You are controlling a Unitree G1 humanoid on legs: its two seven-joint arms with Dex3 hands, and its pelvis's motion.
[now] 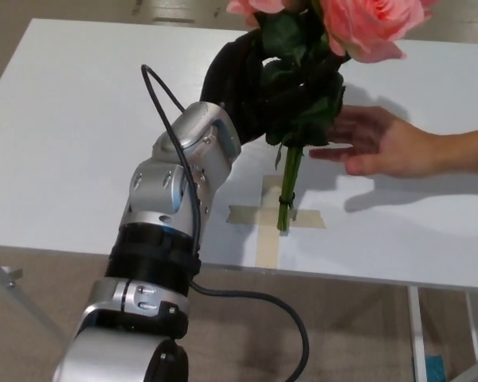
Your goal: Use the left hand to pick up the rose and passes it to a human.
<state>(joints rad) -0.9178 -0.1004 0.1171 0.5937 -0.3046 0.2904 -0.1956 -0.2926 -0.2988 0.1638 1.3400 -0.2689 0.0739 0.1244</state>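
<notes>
Table [72, 127], white, flat, w/ tan tape cross [272, 227]. Left hand [243, 83], black, clenched on rose [366, 24] above table: stem near-vertical, pink bloom up, cut end down. Person's hand [378, 143] open beside leaves.

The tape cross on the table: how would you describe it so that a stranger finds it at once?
Look at the white table, near its front edge. There, under the rose stem held by the left hand, lies the tape cross. It is the only beige mark on the white top.
</notes>
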